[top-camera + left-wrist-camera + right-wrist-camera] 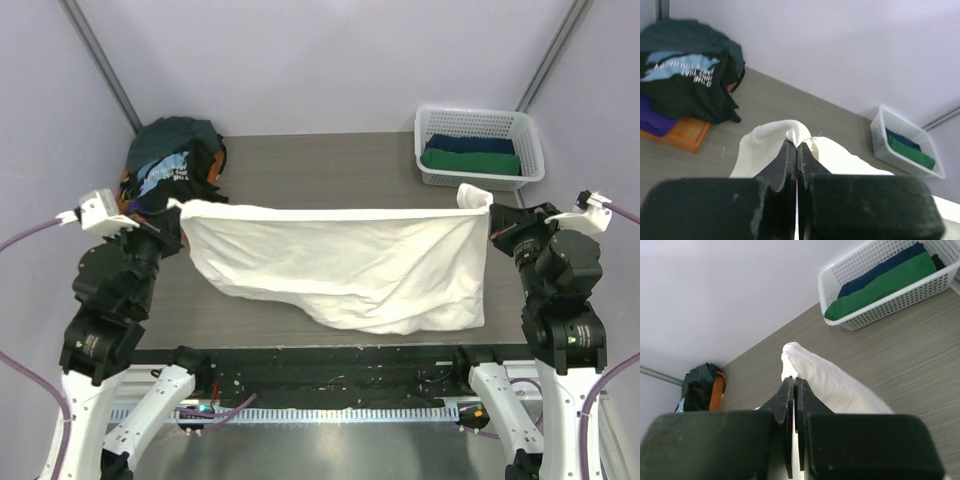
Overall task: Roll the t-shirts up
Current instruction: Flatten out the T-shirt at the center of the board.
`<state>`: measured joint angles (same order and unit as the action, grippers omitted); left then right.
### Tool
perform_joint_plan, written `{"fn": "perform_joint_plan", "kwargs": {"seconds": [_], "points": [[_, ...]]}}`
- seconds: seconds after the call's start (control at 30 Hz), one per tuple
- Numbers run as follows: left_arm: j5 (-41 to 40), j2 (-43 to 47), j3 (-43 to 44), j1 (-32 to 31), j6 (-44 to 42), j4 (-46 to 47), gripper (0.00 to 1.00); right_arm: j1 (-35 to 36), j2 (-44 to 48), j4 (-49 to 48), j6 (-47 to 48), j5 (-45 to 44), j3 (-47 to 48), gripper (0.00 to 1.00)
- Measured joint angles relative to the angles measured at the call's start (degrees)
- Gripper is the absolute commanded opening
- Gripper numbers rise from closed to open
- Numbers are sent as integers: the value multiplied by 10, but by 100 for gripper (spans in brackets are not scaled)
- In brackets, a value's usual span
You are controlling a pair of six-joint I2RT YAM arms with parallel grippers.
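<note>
Two folded shirts lie in the white basket (482, 181) at the table's (330, 165) far right corner: a green shirt (470, 160) in front, a navy shirt (470, 143) behind it. At the far left, an orange tray (687, 135) carries a heap with a black shirt (685, 75) printed in pale blue on top and a purple shirt (652, 117) beneath. Between them the white shirt (340, 265) hangs stretched across the table, draping toward the near edge. The left gripper (796, 145) is clenched on one top corner, the right gripper (794, 381) on the other.
</note>
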<state>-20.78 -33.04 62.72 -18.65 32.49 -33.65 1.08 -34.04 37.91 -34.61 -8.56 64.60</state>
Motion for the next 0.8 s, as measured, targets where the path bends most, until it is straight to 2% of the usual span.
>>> {"fn": "perform_joint_plan", "kwargs": {"seconds": [0.1,0.27,0.37,0.5,0.57,0.67,0.8], "points": [[-3,-26,66,0,-14,7,0,1,-6,-1,0,5,25,1],[-9,-91,77,0,-24,21,0,1,-52,-23,1,6,52,1],[-23,-172,103,0,-37,16,0,1,-133,-32,1,12,78,1],[-38,-312,234,0,-61,2,0,-11,-262,-30,0,24,168,1],[-40,-343,292,0,-71,-1,0,-14,-309,-30,0,27,215,1],[-41,-337,346,0,-80,7,0,-14,-323,-32,0,31,261,1],[-35,-259,341,0,-80,23,0,-13,-279,-44,-2,41,273,1]]}}
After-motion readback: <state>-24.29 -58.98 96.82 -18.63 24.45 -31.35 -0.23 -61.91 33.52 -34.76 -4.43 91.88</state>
